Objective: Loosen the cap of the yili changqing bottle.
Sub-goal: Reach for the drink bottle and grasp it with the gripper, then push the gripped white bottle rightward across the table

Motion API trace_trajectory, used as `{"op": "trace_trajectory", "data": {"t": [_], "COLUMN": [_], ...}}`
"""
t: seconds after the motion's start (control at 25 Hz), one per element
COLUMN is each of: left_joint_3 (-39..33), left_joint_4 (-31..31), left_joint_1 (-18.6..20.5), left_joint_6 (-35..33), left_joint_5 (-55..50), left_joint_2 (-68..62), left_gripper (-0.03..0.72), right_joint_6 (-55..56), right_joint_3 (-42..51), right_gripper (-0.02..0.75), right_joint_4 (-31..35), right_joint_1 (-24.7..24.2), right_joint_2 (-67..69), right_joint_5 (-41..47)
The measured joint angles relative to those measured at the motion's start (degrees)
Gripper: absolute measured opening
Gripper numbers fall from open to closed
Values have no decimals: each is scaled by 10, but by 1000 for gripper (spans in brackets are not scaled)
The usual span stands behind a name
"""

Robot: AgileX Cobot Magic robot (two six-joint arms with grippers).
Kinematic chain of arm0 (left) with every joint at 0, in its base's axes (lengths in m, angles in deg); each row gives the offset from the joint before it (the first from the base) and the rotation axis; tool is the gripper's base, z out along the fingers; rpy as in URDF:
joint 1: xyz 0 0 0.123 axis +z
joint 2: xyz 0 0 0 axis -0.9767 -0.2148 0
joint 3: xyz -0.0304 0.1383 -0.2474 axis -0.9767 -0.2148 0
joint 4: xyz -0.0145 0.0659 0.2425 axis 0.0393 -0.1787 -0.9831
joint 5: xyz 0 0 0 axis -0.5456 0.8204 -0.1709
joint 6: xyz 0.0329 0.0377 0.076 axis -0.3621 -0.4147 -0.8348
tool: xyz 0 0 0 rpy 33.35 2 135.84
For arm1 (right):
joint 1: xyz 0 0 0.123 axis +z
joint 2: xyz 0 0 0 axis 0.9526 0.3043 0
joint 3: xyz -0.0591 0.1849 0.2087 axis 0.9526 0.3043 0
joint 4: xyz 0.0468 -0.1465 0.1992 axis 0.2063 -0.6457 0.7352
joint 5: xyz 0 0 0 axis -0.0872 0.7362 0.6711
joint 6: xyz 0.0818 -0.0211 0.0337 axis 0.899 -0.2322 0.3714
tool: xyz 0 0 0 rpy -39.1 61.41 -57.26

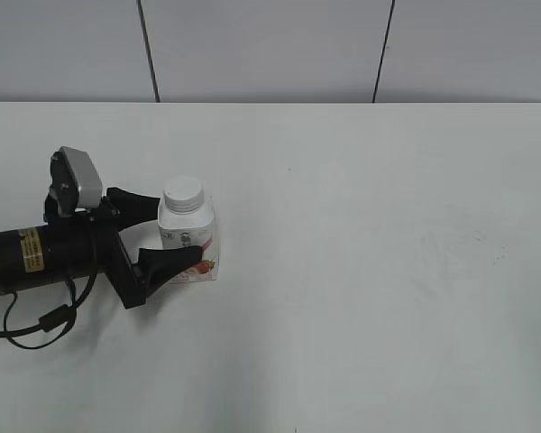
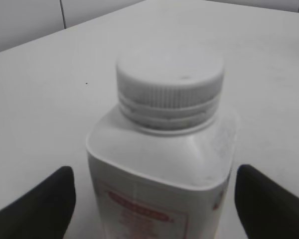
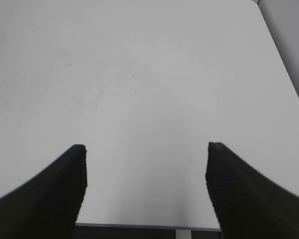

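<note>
Your left hand (image 1: 169, 230) sits spread open around the yili changqing bottle (image 1: 188, 242), cap (image 2: 170, 83) screwed on, fingers not touching. Right hand (image 3: 145, 172) hangs open over bare table (image 3: 149, 74).

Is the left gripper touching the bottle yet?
Apart. In the left wrist view, bare table shows between each finger of the left gripper and the yili changqing bottle; the open jaws straddle its body.
</note>
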Motion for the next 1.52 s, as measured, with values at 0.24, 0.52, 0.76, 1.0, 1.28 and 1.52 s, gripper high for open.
{"op": "trace_trajectory", "data": {"t": [0.24,0.52,0.76,1.0,1.28,1.52], "left_joint_3": [8,8,9,9,10,10], "left_joint_4": [-9,-16,-30,-61,-76,-99], "left_joint_1": [0,0,1,1,1,1], "left_joint_6": [2,2,2,2,2,2], "left_joint_5": [1,1,1,3,4,6], "left_joint_2": [-5,-5,-5,-5,-5,-5], "left_gripper": [555,403,382,377,377,377], "right_joint_6": [0,0,0,2,3,3], "right_joint_3": [0,0,0,0,0,-7], "right_gripper": [586,586,586,586,586,586], "right_joint_4": [0,0,0,-4,-5,6], "right_joint_1": [0,0,0,0,0,0], "right_joint_2": [0,0,0,0,0,77], "right_joint_5": [0,0,0,0,0,0]}}
